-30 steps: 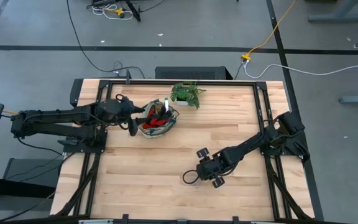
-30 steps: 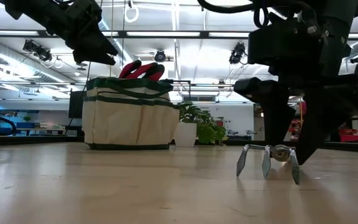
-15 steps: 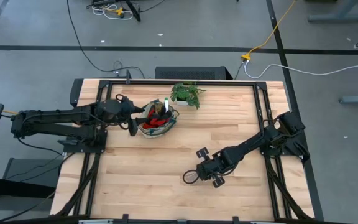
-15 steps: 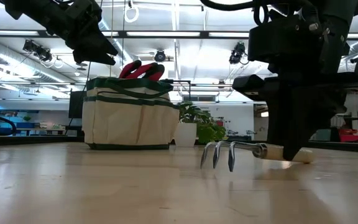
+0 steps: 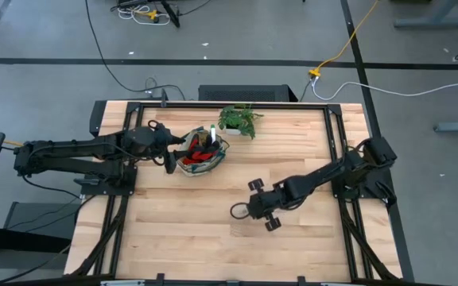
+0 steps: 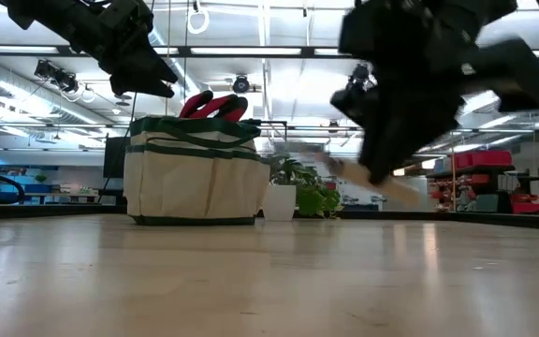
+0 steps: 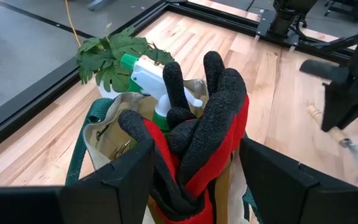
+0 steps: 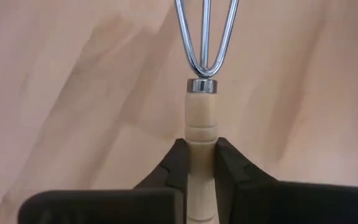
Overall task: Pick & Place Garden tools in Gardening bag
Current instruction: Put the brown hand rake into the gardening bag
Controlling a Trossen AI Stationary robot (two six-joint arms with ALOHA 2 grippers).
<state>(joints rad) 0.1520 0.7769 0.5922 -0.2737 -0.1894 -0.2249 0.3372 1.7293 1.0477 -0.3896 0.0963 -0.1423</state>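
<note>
The small metal hand rake with light wooden handle (image 8: 202, 134) is clamped by the handle in the right gripper (image 8: 199, 163), raised at the frame's lower centre in the high view. It should be kept level and carried to the cream fabric bag with green trim (image 5: 203, 156) at upper left, where the open left gripper (image 5: 170, 149) waits.

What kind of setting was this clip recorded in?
Probably a robotics lab or workshop in a large open hall: a wooden table in a black frame stands on a grey concrete floor strewn with cables, and the low view shows ceiling strip lights.
</note>
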